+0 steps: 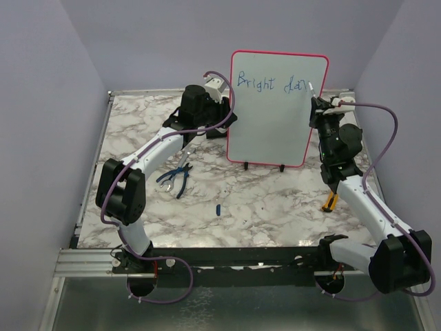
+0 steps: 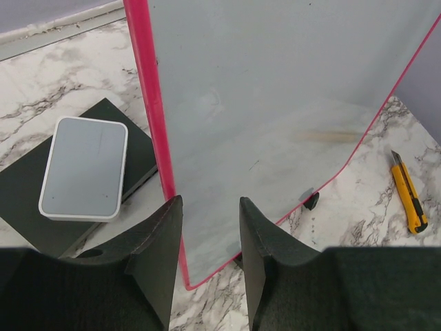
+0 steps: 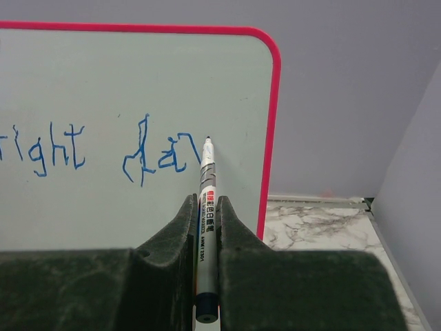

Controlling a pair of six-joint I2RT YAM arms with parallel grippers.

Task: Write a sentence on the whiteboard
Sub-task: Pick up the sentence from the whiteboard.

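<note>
The whiteboard [image 1: 275, 124] stands upright at the back middle of the table, red-pink frame, small black feet. The sentence [image 1: 270, 83] on it reads "Bright da" plus part of a "y" in blue, on one line. My right gripper [image 3: 207, 203] is shut on a grey marker [image 3: 207, 176]. The marker's tip touches the board just right of the last stroke, near the board's top right corner. My left gripper [image 2: 207, 207] is at the board's left edge [image 2: 155, 124], lower down. Its fingers stand apart, with the red frame and bottom corner seen between them.
A black-and-white eraser block [image 2: 84, 167] lies left of the board. Blue-handled pliers [image 1: 176, 181] and a small blue cap [image 1: 218, 209] lie on the marble table. A yellow utility knife [image 1: 331, 201] lies at the right. Purple walls close in on three sides.
</note>
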